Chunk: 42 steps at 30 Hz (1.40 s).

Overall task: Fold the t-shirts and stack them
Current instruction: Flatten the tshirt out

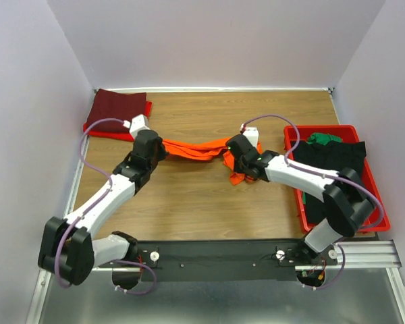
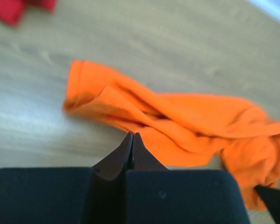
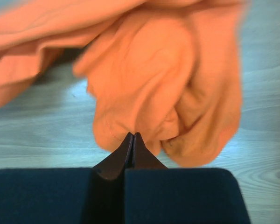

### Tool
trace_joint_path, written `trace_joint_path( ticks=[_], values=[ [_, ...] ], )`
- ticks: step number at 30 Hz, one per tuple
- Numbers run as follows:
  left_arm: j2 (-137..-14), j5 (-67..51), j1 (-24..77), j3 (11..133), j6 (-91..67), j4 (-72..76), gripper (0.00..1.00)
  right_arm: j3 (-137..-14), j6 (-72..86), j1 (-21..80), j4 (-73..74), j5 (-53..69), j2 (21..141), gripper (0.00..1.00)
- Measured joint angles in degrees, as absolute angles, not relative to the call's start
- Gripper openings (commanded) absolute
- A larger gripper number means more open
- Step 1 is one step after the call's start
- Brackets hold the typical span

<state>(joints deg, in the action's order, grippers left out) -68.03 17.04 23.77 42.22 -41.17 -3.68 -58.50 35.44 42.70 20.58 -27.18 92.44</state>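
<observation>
Your left gripper (image 2: 133, 136) is closed, its tips pinching the near edge of the orange shirt (image 2: 186, 121). Your right gripper (image 3: 133, 136) is likewise closed on a bunched fold of that shirt. From above, the shirt hangs as a twisted band across the middle of the table (image 1: 202, 202), strung between the two grippers. At the upper left of the frame a folded maroon shirt (image 1: 118, 104) lies on a red shirt (image 1: 108, 132). At the right, the tray (image 1: 344, 128) holds a black shirt (image 1: 331, 158), with a green shirt (image 1: 322, 138) at its far end.
</observation>
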Motion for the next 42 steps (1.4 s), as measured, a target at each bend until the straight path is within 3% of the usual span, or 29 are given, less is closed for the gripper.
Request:
trace_joint_path(
  ticks=[9, 16, 22, 28, 29, 31, 32, 34, 39, 42],
  values=[
    [-58.4, 18.9, 19.6, 53.8, -36.1, -13.5, 0.0, -65.1, 32.0, 36.1, 25.8, -28.8, 76.0, 0.0],
    [-53.7, 21.0, 16.4, 60.8, -32.5, -17.7, 0.0, -74.8, 29.1, 33.3, 29.7, -31.5, 72.9, 0.0],
    [-50.5, 21.3, 15.9, 60.9, -31.5, -18.9, 0.0, -81.5, 27.1, 31.8, 31.7, -33.1, 74.3, 0.01],
    [-51.3, 21.2, 15.6, 56.6, -31.4, -19.0, 0.0, -92.8, 25.4, 23.6, 30.2, -30.5, 89.2, 0.01],
    [-51.5, 21.1, 15.6, 56.2, -31.4, -19.0, 0.0, -95.0, 25.2, 22.2, 30.1, -29.6, 92.3, 0.05],
    [-51.9, 21.1, 15.4, 55.2, -31.3, -19.2, 0.0, -100.4, 24.5, 19.8, 29.6, -27.4, 100.2, 0.28],
    [-52.0, 21.1, 15.3, 55.0, -31.0, -19.3, 0.0, -103.6, 24.0, 18.9, 29.7, -26.1, 104.4, 0.45],
    [-52.0, 21.1, 14.9, 54.9, -30.5, -19.4, 0.0, -108.6, 23.2, 18.0, 30.4, -23.5, 110.2, 0.64],
    [-51.9, 21.2, 13.5, 54.7, -28.9, -19.2, 0.0, -105.1, 23.9, 18.4, 32.1, -18.3, 109.7, 0.68],
    [-51.8, 21.1, 12.8, 54.4, -28.0, -18.9, 0.0, -90.3, 25.7, 19.4, 31.6, -16.0, 98.4, 0.66]
  ],
)
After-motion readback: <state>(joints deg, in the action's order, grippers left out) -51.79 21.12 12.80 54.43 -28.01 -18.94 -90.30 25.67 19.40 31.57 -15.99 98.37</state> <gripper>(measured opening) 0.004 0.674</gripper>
